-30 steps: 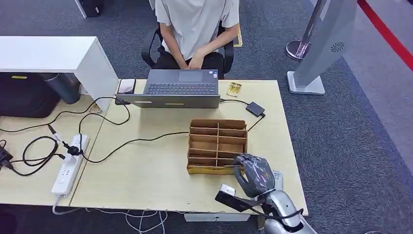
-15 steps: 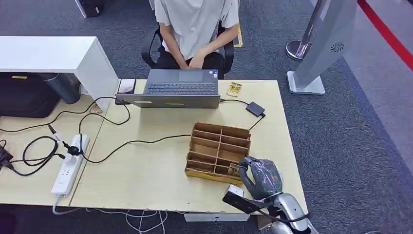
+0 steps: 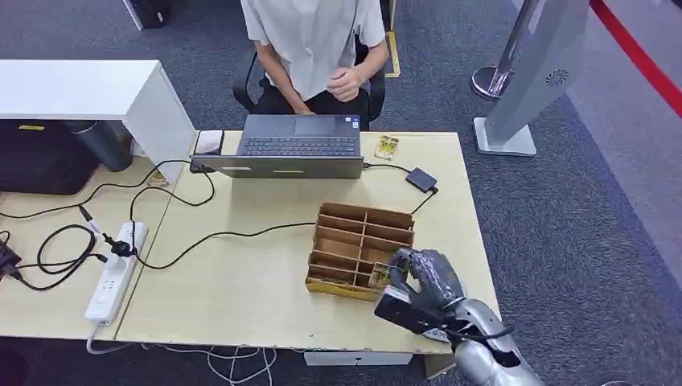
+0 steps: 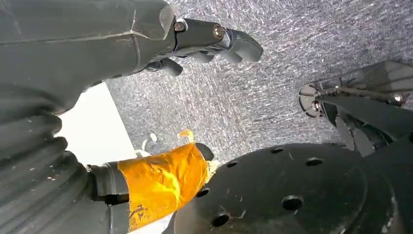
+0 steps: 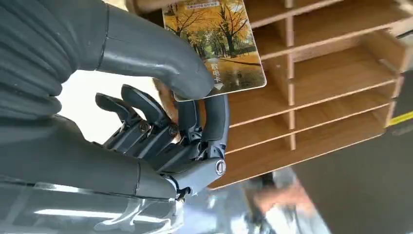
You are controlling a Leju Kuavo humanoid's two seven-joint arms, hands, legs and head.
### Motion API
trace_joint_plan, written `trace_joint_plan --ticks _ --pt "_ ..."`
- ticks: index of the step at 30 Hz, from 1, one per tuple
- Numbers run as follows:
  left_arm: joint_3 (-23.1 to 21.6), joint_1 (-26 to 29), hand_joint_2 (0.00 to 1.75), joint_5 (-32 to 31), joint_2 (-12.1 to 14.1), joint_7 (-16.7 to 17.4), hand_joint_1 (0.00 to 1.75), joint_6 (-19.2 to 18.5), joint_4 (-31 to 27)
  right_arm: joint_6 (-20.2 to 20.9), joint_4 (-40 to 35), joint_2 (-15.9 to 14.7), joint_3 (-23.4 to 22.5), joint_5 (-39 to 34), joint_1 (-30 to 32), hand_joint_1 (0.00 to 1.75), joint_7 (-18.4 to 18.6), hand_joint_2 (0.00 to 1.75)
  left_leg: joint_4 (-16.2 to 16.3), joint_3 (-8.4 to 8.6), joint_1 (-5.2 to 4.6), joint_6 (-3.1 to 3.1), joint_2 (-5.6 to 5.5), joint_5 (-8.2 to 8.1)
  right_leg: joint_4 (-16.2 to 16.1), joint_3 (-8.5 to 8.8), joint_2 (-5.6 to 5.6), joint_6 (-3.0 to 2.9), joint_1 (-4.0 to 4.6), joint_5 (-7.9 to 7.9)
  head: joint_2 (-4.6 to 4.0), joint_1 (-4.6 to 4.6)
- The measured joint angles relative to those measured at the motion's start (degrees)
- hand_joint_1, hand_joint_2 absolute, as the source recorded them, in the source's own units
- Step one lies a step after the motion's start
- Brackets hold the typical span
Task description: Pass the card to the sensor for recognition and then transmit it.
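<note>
1. Card [image 5: 216, 46], printed with yellow autumn trees, is pinched by the right hand [image 5: 165, 122] between the thick grey thumb and the darker fingers [image 5: 214, 122]; the right wrist view shows this grip closely, with the card held in front of the wooden organizer [image 5: 331, 73].
2. From the head view the card [image 3: 380, 276] is a small yellowish sliver at the near right corner of the wooden organizer [image 3: 358, 245], mostly visible just left of the right hand's fingertips.
3. Left hand [image 4: 146, 44] appears in its own wrist view above grey carpet [image 4: 253, 97], its dark fingers [image 4: 234, 41] curled loosely with nothing in them; orange tape [image 4: 163, 183] wraps its thumb.
4. The wooden organizer sits skewed toward the desk [image 3: 241, 289]'s right front corner, so the right hand works close to the near and right edges.
5. A laptop [image 3: 293, 149] stands at the far edge with a person [image 3: 318, 44] seated behind it; a small black sensor box [image 3: 421, 178] lies right of the laptop, beyond the organizer.
6. Bare desk surface lies left of the organizer, crossed by a black cable [image 3: 217, 235]; a power strip [image 3: 112, 273] sits at the far left.
</note>
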Motion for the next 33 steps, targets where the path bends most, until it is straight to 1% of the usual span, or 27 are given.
trace_joint_plan --ticks 2,4,7,10,14,15,16,18,19,20,21,22,23,27,28,30,32,33 --pt "0.0 0.0 1.75 -0.11 0.2 -0.15 0.0 -0.39 0.0 4.89 -0.13 -1.27 -0.26 -4.72 -2.34 1.75 -0.48 1.75 0.02 0.0 0.0 0.01 0.0 0.01 0.0 0.0 0.0 0.0 0.0 0.0 0.0 0.0" --pt "0.0 0.05 1.75 -0.2 0.37 -0.31 0.0 -0.7 0.0 8.87 -0.13 -2.66 -0.87 -9.05 -4.79 1.75 -1.13 1.75 0.04 -0.01 0.0 0.03 -0.01 0.02 0.0 0.01 -0.02 0.01 0.0 0.01 0.0 0.0" --pt "0.0 0.06 1.75 -0.35 0.52 -0.33 0.0 -0.94 0.0 13.68 -0.07 -4.37 -1.92 -15.08 -8.01 1.75 -1.98 1.75 0.05 -0.01 -0.01 0.03 -0.02 0.02 0.0 0.01 -0.01 0.01 -0.01 0.01 0.0 0.02" --pt "0.0 0.05 1.75 -0.74 0.79 -0.65 0.0 -1.33 0.0 21.16 0.59 -6.27 -2.97 -24.02 -11.06 1.75 -3.56 1.75 0.07 -0.01 -0.01 0.03 -0.02 0.02 0.0 0.01 -0.01 0.01 -0.01 0.01 0.0 0.02" --pt "0.0 0.05 1.75 -1.27 1.07 -1.03 0.0 -1.88 0.0 26.83 2.6 -8.13 -3.89 -31.61 -14.92 1.75 -4.67 1.75 0.08 -0.02 0.0 0.03 -0.02 0.02 0.0 0.01 -0.01 0.01 -0.01 0.01 0.0 0.04" --pt "0.0 0.03 1.75 -1.36 1.14 -1.03 0.0 -1.88 0.0 26.61 3.41 -8.24 -4.13 -33.13 -15.81 1.75 -5.09 1.75 0.08 -0.02 -0.01 0.03 -0.02 0.02 0.01 0.01 -0.01 0.01 -0.01 0.01 0.0 0.0" --pt "0.0 0.02 1.75 -1.35 1.2 -1.03 0.0 -1.86 0.0 25.01 4.32 -8.19 -4.5 -33.87 -16.57 1.75 -5.42 1.75 0.08 -0.02 0.0 0.03 -0.02 0.02 0.01 0.01 -0.01 0.01 -0.01 0.01 0.0 0.02" --pt "0.0 0.02 1.75 -1.36 1.22 -1.03 0.0 -1.79 0.0 19.92 6.06 -7.45 -5.25 -33.55 -18.34 1.75 -5.55 1.75 0.07 -0.03 0.0 0.03 -0.02 0.02 0.01 0.01 -0.01 0.01 -0.01 0.01 0.0 0.0" --pt "0.0 0.02 1.75 -1.36 1.2 -1.03 0.0 -1.68 0.0 16.13 6.86 -6.82 -5.51 -31.89 -19.22 1.75 -5.62 1.75 0.07 -0.03 0.01 0.03 -0.01 0.02 0.02 0.03 0.0 0.0 0.0 0.01 0.0 0.0" --pt "0.0 -0.01 1.75 -1.36 1.2 -1.01 0.0 -1.49 0.0 10.47 7.88 -5.78 -5.62 -28.74 -20.1 1.75 -5.35 1.75 0.07 -0.03 0.01 0.03 0.0 0.02 0.04 0.03 0.01 0.0 0.0 0.02 0.0 0.02" --pt "0.0 -0.05 1.75 -1.36 1.16 -0.94 0.0 -1.07 0.0 1.37 8.98 -4.49 -5.59 -23.4 -21.17 1.75 -4.29 1.75 0.07 -0.01 0.01 0.03 0.04 0.02 0.05 0.01 0.05 0.0 0.0 0.02 0.0 0.0" --pt "0.0 -0.07 1.75 -1.38 1.14 -0.9 0.0 -0.83 0.0 -5.26 9.93 -3.38 -5.57 -19.03 -22.26 1.75 -3.65 1.75 0.07 -0.01 0.0 0.03 0.06 0.03 0.07 0.0 0.07 -0.01 0.0 0.02 0.0 0.02" --pt "0.0 -0.1 1.75 -1.51 1.05 -0.87 0.0 -0.72 0.0 -10.94 11.12 -2.15 -5.53 -14.94 -23.47 1.75 -3.19 1.75 0.07 0.01 0.01 0.02 0.09 0.03 0.07 0.0 0.11 -0.01 0.0 0.02 0.0 0.0" --pt "-0.07 -0.33 1.75 -2.06 0.85 -0.59 0.0 -0.57 0.0 -22.05 15.76 1.21 -5.4 -4.53 -27.87 1.75 -2.6 1.75 0.07 0.01 0.03 0.02 0.05 0.03 0.08 0.0 0.07 -0.01 0.01 0.02 0.0 0.02" --pt "-0.13 -0.39 1.75 -2.14 0.83 -0.46 0.0 -0.59 0.0 -23.91 16.77 1.73 -5.4 -2.76 -28.58 1.75 -2.6 1.75 0.07 0.01 0.03 0.02 0.04 0.03 0.08 0.0 0.07 -0.01 0.01 0.02 0.0 0.0" --pt "-0.28 -0.55 1.75 -2.32 0.81 -0.39 0.0 -0.72 0.0 -26.88 18.52 2.56 -5.44 0.69 -29.69 1.75 -2.6 1.75 0.07 0.0 0.02 0.02 0.04 0.03 0.07 0.01 0.07 -0.01 0.01 0.02 0.0 0.0" --pt "-0.33 -0.69 1.75 -2.34 0.76 -0.39 0.0 -0.9 0.0 -28.56 20.22 3.28 -5.57 2.26 -30.67 1.75 -2.64 1.75 0.07 0.0 0.01 0.02 0.05 0.02 0.06 0.01 0.08 0.0 0.01 0.01 0.0 0.02" --pt "-0.33 -0.73 1.75 -2.34 0.76 -0.39 0.0 -0.9 0.0 -28.75 20.88 3.54 -5.62 2.52 -31.15 1.75 -2.71 1.75 0.07 0.0 0.0 0.02 0.05 0.02 0.05 0.01 0.08 0.0 0.01 0.01 0.0 0.0"
